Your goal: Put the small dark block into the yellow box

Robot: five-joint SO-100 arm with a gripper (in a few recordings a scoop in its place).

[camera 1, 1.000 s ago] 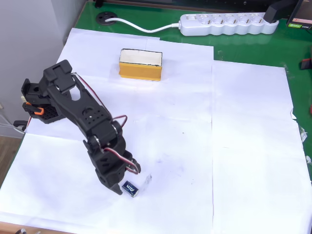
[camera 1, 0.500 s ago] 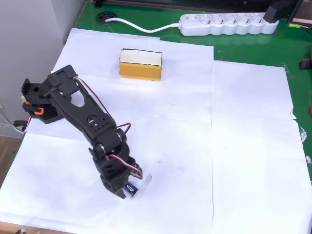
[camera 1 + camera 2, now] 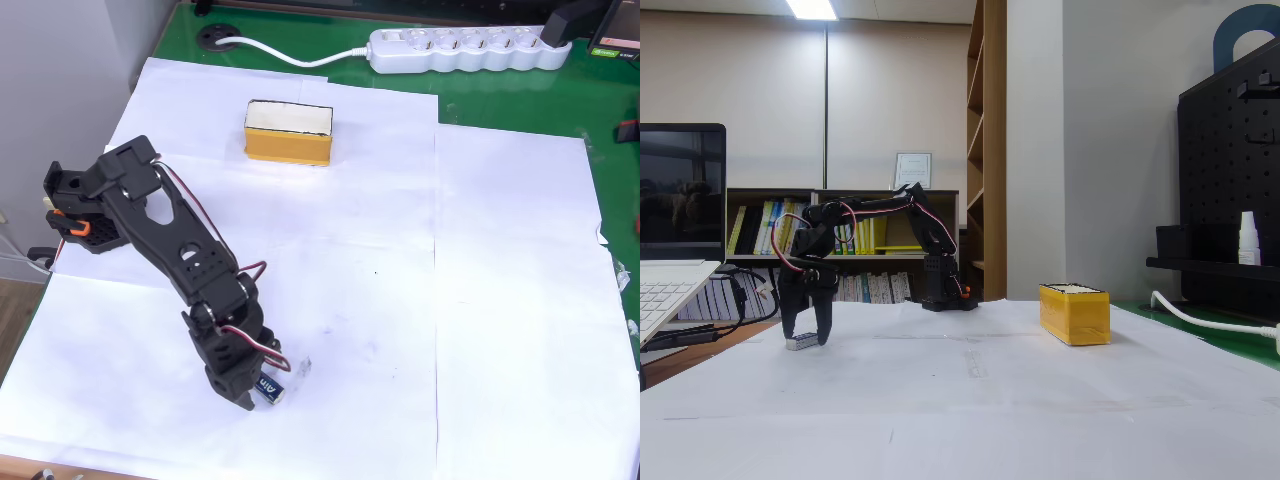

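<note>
The small dark block (image 3: 271, 389) lies on the white paper near the front edge, its white lettering facing up. My black gripper (image 3: 265, 386) is lowered over it, open, one finger on each side and partly covering its left end. From the side in the fixed view, the gripper (image 3: 806, 338) points straight down with its tips at the paper, and the block (image 3: 802, 342) sits low between the fingers. The yellow box (image 3: 288, 140) stands far off at the back of the paper, cream top up, and appears in the fixed view as the box (image 3: 1074, 314) on the right.
A white power strip (image 3: 460, 48) with its cable lies on the green table (image 3: 520, 100) behind the paper sheets. The arm's base (image 3: 75, 215) sits at the left edge. A laptop (image 3: 675, 270) stands at the left in the fixed view.
The gripper has come down and shifted slightly toward the front, closing over the block from its left. The block has stayed in place on the paper.
</note>
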